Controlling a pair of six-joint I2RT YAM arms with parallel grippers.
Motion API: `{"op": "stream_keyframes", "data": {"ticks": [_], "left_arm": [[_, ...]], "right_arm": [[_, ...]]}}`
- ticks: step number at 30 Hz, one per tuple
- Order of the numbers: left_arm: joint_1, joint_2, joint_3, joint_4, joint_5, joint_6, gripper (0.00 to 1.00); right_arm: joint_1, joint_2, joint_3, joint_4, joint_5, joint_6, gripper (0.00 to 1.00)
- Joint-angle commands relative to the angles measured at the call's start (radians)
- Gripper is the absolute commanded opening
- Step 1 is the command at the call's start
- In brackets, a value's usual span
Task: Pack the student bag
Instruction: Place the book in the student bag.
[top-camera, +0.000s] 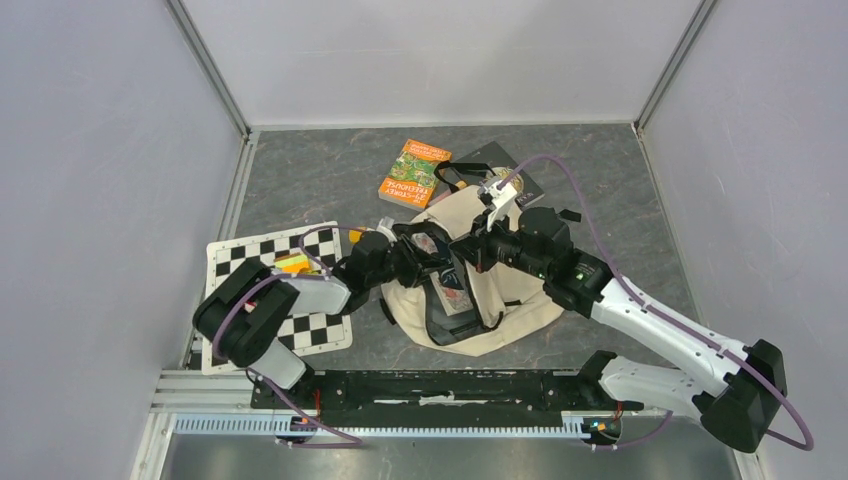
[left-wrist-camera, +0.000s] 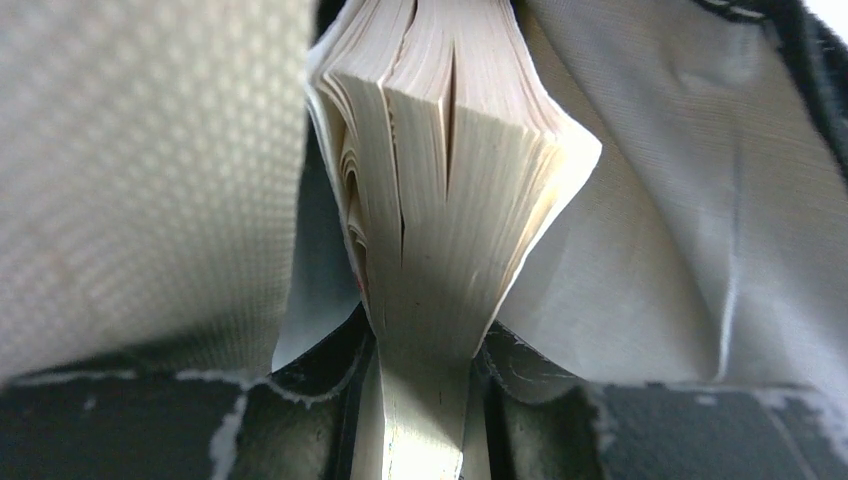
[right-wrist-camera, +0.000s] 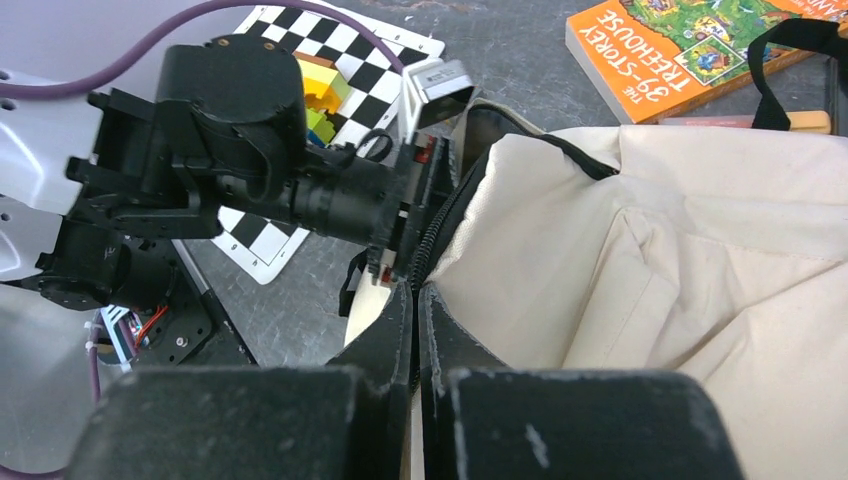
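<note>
Slouchy cream canvas student bag (top-camera: 525, 305) sits mid-surface (top-camera: 330, 170), on grey marbled stone. The left gripper (left-wrist-camera: 420, 345) has its fingers clamped on a thick paperback (left-wrist-camera: 450, 200), pages fanned, inside the woven lining. The right gripper (right-wrist-camera: 418, 300) has its fingers pinched together on the bag's black zipper edge.

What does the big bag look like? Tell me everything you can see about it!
The student bag is cream cloth with black straps and a black zipper. It lies open on the grey table. The right gripper pinches its zipper edge. The left gripper holds a thick book inside it, against the pale lining.
</note>
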Motion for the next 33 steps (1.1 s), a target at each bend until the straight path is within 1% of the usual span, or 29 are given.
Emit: {"op": "stream_keyframes", "data": {"ticks": [1,5,9,10,14,18,22,27,29,33], "left_arm": [[-0.056,0.075,0.072,0.283,-0.023,-0.035,0.02],[-0.094,0.154,0.101,0.293,-0.03,-0.016,0.02],[-0.122,0.194,0.125,0.233,-0.066,0.057,0.02],[-0.125,0.194,0.131,0.21,-0.076,0.077,0.04],[-0.131,0.16,0.149,0.081,-0.124,0.169,0.21],[-0.131,0.061,0.164,-0.095,-0.18,0.279,0.48],[-0.132,-0.084,0.164,-0.286,-0.269,0.391,0.67],[-0.132,-0.276,0.149,-0.473,-0.346,0.491,0.8],[-0.13,-0.341,0.148,-0.555,-0.376,0.517,0.82],[-0.131,-0.446,0.127,-0.689,-0.43,0.519,0.86]], "right_arm": [[0.02,0.004,0.025,0.067,0.028,0.014,0.0],[0.03,0.009,0.016,0.067,0.035,0.02,0.0],[0.035,0.011,0.008,0.068,0.049,0.024,0.0],[0.036,0.009,0.007,0.068,0.056,0.025,0.0],[0.039,0.002,0.002,0.063,0.105,0.026,0.0],[0.041,-0.016,-0.008,0.025,0.202,0.017,0.0],[0.041,-0.031,-0.014,-0.019,0.322,-0.02,0.0],[0.019,-0.006,-0.01,-0.123,0.483,-0.058,0.0],[-0.017,0.004,-0.03,-0.142,0.495,-0.067,0.0],[-0.127,0.01,-0.109,-0.139,0.461,-0.066,0.0]]}}
